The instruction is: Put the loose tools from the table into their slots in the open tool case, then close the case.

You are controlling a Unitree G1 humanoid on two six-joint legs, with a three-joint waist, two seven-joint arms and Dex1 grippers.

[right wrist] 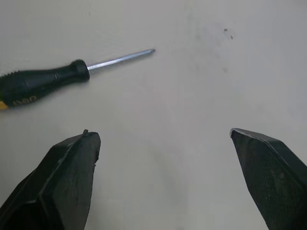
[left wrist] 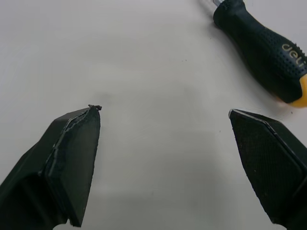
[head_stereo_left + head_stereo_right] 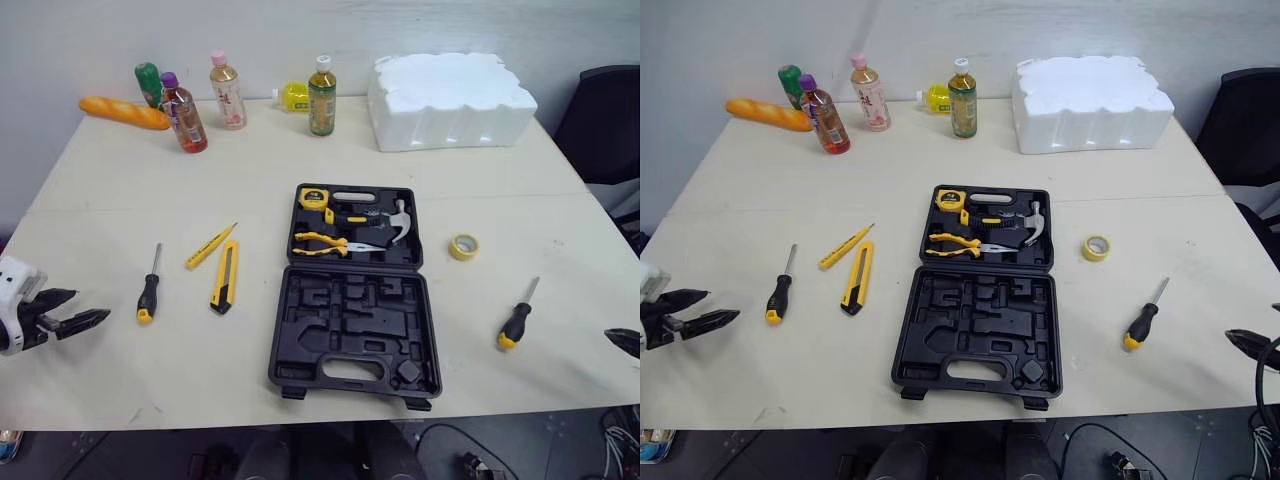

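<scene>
The black tool case (image 3: 355,330) lies open at the table's middle; its far half holds a tape measure (image 3: 314,196), pliers (image 3: 320,243) and a hammer (image 3: 395,225). To its left lie a black-and-yellow screwdriver (image 3: 148,290), a yellow tester pen (image 3: 210,246) and a yellow utility knife (image 3: 225,277). On the case's right lie a second screwdriver (image 3: 517,318) and a yellow tape roll (image 3: 463,246). My left gripper (image 3: 90,305) is open just left of the left screwdriver (image 2: 261,40). My right gripper (image 1: 163,134) is open over bare table, near the right screwdriver (image 1: 48,84).
Along the far edge stand several bottles (image 3: 322,97), with a bread loaf (image 3: 125,112) at the left and a white foam block (image 3: 448,100) at the right. A dark chair (image 3: 603,120) stands beyond the right corner.
</scene>
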